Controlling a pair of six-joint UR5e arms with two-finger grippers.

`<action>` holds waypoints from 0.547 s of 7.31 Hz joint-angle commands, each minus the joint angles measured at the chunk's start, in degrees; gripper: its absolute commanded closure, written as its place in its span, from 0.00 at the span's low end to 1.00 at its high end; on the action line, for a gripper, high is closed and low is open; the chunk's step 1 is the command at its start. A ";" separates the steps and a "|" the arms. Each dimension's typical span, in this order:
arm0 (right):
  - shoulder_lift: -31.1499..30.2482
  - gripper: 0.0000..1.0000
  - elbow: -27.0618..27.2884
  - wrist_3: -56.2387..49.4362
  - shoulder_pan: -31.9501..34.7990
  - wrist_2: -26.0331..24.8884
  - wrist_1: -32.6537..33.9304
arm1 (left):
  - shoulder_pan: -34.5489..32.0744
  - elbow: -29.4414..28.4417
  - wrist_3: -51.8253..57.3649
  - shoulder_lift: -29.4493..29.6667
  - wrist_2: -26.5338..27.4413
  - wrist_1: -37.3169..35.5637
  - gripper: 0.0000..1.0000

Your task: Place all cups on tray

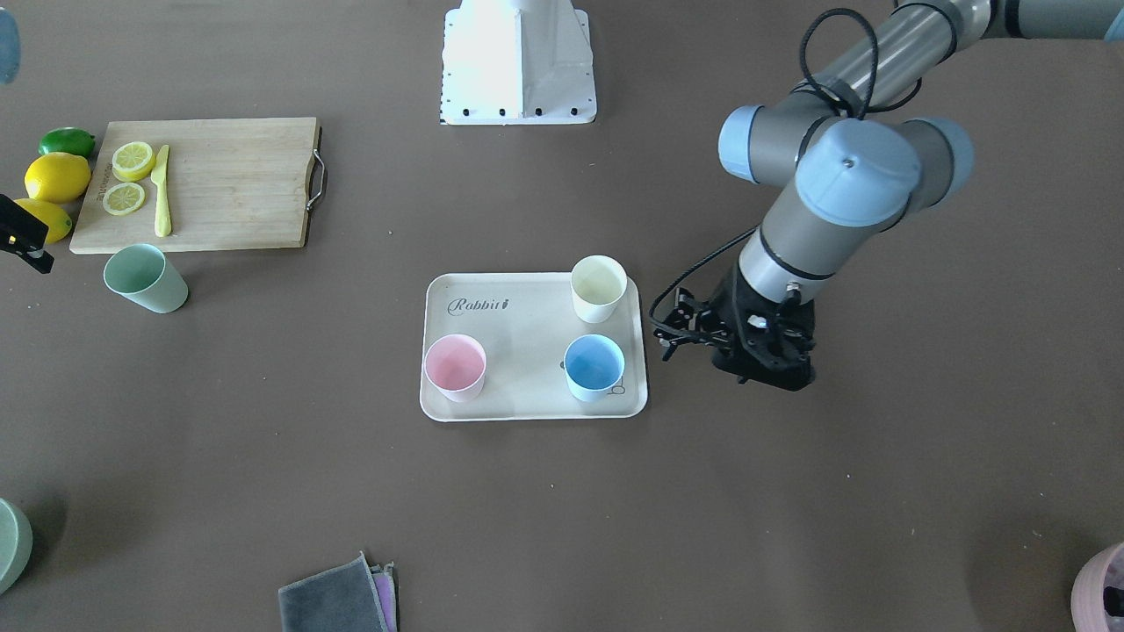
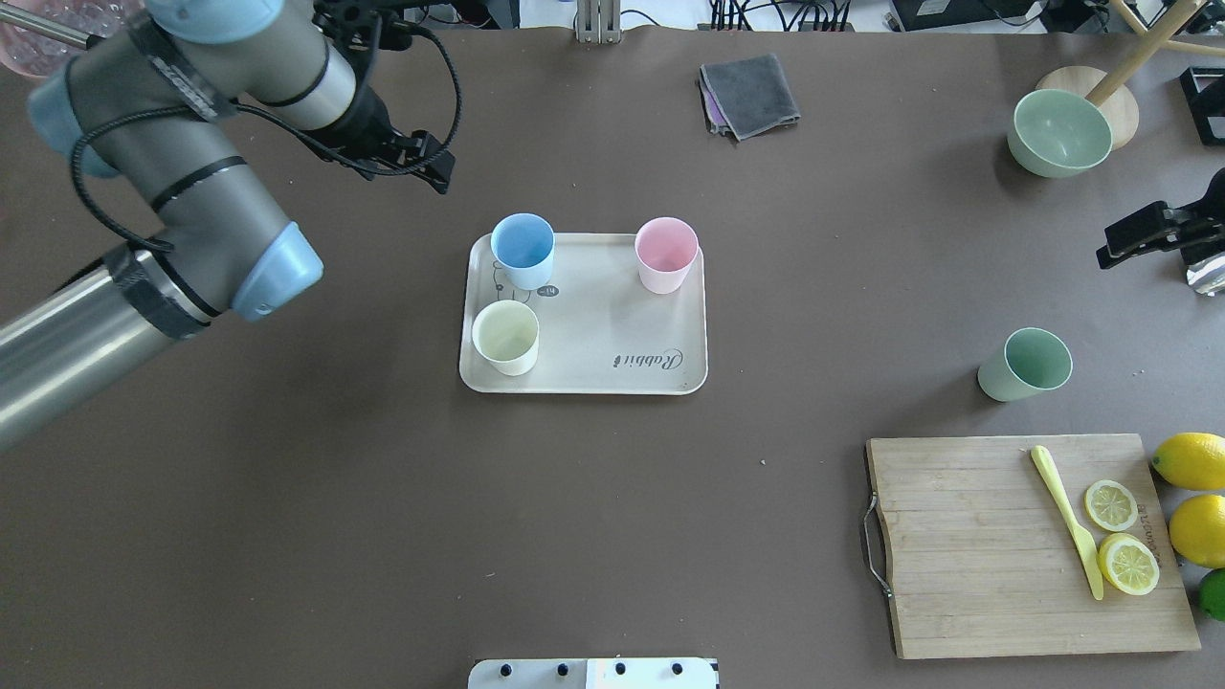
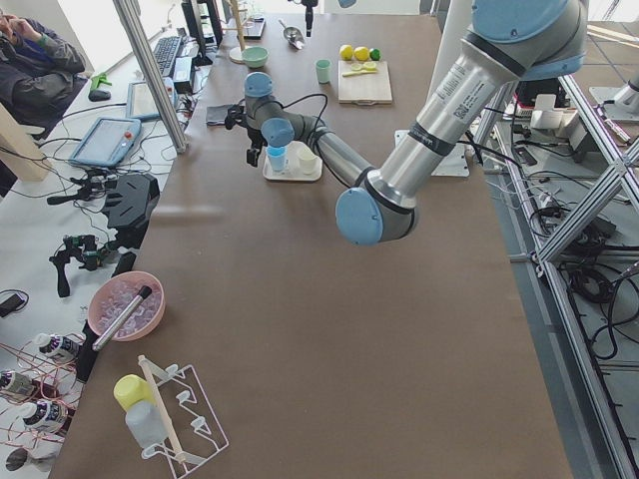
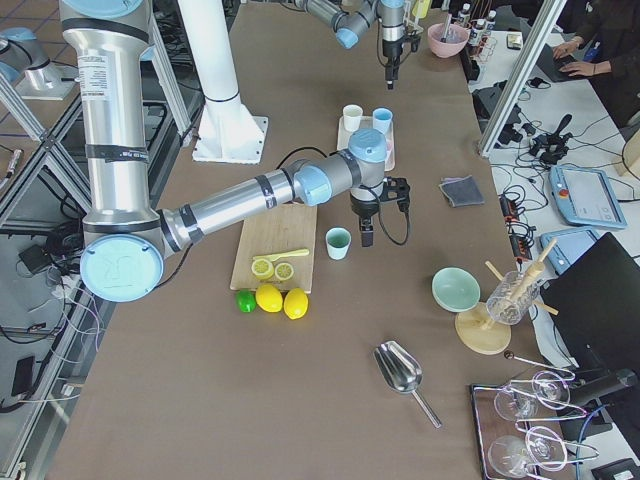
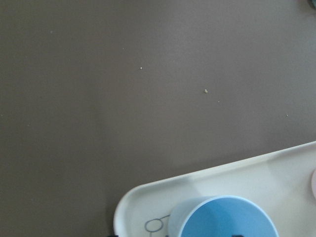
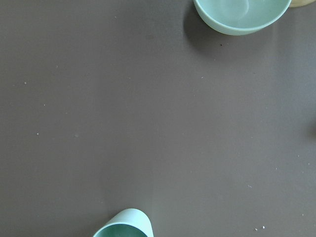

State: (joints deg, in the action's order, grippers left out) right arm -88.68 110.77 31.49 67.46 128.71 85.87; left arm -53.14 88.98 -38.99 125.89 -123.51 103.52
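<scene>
The beige "Rabbit" tray (image 1: 527, 351) lies mid-table and also shows in the overhead view (image 2: 593, 316). On it stand the cream-white cup (image 1: 599, 288), the light blue cup (image 1: 594, 367) and the pink cup (image 1: 455, 367). The mint green cup (image 2: 1026, 364) stands on the table off the tray, near the cutting board. My left gripper (image 1: 762, 351) hangs beside the tray's edge by the blue cup (image 5: 224, 219), with its fingers hidden. My right gripper (image 2: 1182, 251) hovers beyond the mint cup (image 6: 123, 226), with its fingers open.
A wooden cutting board (image 2: 986, 565) holds lemon slices and a yellow knife, with lemons (image 2: 1191, 459) and a lime beside it. A grey-green bowl (image 2: 1060, 132) and a folded grey cloth (image 2: 749, 94) lie at the far side. A mauve pot (image 1: 1102, 597) sits at the corner.
</scene>
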 commanded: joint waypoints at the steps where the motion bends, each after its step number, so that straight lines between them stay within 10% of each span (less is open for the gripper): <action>1: -0.79 0.01 0.15 3.83 -3.46 -1.43 -0.18 | -7.48 8.56 13.81 -8.70 -3.05 -7.01 0.02; 4: -6.31 0.02 -0.90 11.02 -11.10 -6.97 -11.21 | -7.95 8.67 14.38 -9.52 -2.97 -6.85 0.02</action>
State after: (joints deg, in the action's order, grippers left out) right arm -92.56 110.43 39.42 59.07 123.45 79.61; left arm -60.89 97.52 -25.00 116.67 -126.45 96.73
